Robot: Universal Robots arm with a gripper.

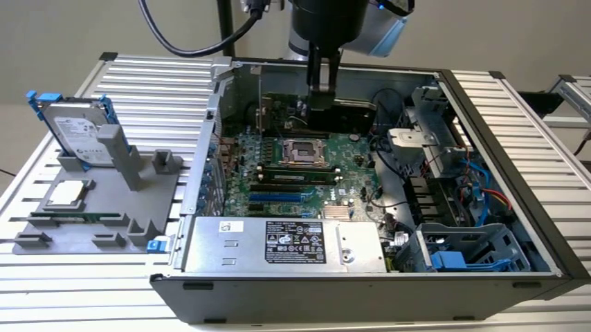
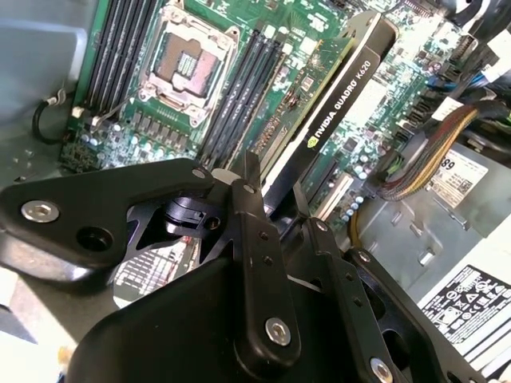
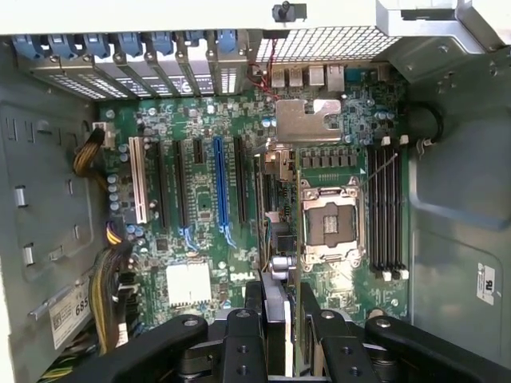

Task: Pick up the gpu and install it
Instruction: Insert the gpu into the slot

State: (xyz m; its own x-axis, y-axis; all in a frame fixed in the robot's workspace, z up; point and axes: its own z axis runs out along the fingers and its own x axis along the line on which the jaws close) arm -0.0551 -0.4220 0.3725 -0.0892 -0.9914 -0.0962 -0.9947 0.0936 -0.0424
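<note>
The gpu (image 2: pixel 343 104) is a flat card seen edge-on, with a black cooler side and a green board. My gripper (image 2: pixel 275 187) is shut on it, its fingers clamping the card's upper edge. In the exterior view the gripper (image 1: pixel 319 97) hangs inside the open computer case (image 1: pixel 499 138), holding the gpu (image 1: pixel 344 108) upright above the far part of the motherboard (image 1: pixel 295 173). In the first wrist view the gpu (image 3: pixel 273 311) runs as a thin line between the row of expansion slots (image 3: pixel 221 191) and the processor socket (image 3: pixel 329 219). Whether the card touches a slot is hidden.
A grey holder (image 1: pixel 102 207) on the exterior view's left carries a silver hard drive in a blue frame (image 1: pixel 79 128), a processor chip (image 1: pixel 69 195) and a memory stick (image 1: pixel 79 216). Inside the case are the power supply (image 1: pixel 277 242), a drive cage (image 1: pixel 461 256) and cable bundles (image 3: pixel 108 287).
</note>
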